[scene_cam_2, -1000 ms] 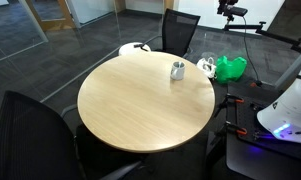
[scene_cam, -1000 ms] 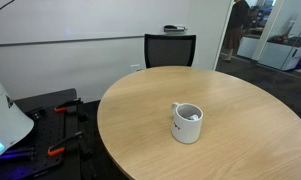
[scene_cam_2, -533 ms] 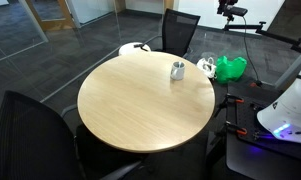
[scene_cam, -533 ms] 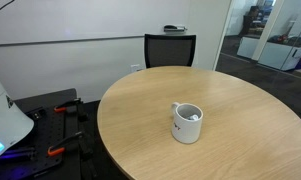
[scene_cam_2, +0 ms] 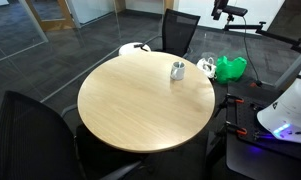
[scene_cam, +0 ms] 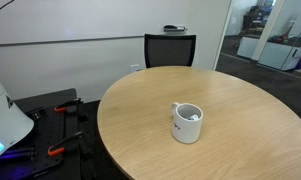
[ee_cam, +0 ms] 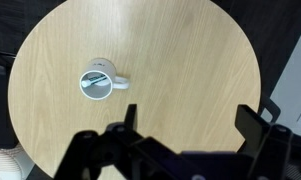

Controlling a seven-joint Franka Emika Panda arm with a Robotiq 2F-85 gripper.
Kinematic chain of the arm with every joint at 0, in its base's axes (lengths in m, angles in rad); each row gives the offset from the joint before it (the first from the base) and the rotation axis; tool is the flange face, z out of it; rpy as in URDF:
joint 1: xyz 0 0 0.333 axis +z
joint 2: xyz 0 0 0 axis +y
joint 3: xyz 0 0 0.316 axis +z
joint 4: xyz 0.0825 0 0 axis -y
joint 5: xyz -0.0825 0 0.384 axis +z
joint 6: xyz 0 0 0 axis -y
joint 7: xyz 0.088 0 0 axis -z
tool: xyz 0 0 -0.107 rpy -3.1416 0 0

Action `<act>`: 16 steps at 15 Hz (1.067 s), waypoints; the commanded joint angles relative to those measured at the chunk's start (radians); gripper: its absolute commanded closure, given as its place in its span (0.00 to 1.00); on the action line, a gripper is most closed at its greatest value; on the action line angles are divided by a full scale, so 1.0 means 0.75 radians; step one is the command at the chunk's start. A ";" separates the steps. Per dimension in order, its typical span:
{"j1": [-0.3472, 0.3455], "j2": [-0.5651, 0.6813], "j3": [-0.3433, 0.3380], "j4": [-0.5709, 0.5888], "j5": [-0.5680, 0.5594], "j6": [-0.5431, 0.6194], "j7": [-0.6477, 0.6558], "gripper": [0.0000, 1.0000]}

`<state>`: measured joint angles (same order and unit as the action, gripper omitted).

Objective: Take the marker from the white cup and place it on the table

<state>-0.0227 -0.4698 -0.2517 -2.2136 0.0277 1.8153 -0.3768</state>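
Round wooden table (scene_cam: 245,105) (scene_cam_2: 140,105) (ee_cam: 180,45), light brown and smooth, shown from the side in both exterior views and from directly above in the wrist view, where its curved edge is visible at left, top and right. Nearly the whole top is bare wood, with wide open surface on every side of the one thing standing on it. A black chair (scene_cam: 170,48) (scene_cam_2: 180,30) stands at the far edge, and a second dark chair (scene_cam_2: 30,125) sits close to the near edge in an exterior view. The white robot base (scene_cam: 2,118) (scene_cam_2: 288,108) stands off the table's rim. The white cup (scene_cam: 187,123) (scene_cam_2: 177,70) (ee_cam: 97,82) is upright, well inside the rim, in the left half of the top as the wrist view shows it, with its handle pointing right there. The gripper (ee_cam: 189,125) hangs high above the table, well apart from the cup. Its two dark fingers (ee_cam: 254,122) are spread wide with nothing between them. The marker (ee_cam: 93,84) lies inside the cup, seen only as a slanted streak across its mouth. Its colour is white and dark teal.
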 commanded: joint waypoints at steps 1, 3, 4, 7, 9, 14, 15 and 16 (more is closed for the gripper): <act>-0.036 0.015 0.083 -0.057 0.031 0.141 0.199 0.00; -0.042 0.028 0.125 -0.088 0.032 0.227 0.332 0.00; -0.047 0.036 0.149 -0.103 0.026 0.272 0.406 0.00; -0.061 0.070 0.219 -0.151 0.009 0.424 0.627 0.00; -0.076 0.102 0.265 -0.176 -0.003 0.526 0.777 0.00; -0.070 0.137 0.285 -0.181 0.004 0.566 0.822 0.00; -0.071 0.137 0.285 -0.180 0.004 0.566 0.821 0.00; -0.073 0.134 0.283 -0.180 0.004 0.566 0.820 0.00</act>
<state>-0.0668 -0.3697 -0.0488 -2.3509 0.0257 2.2429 0.2421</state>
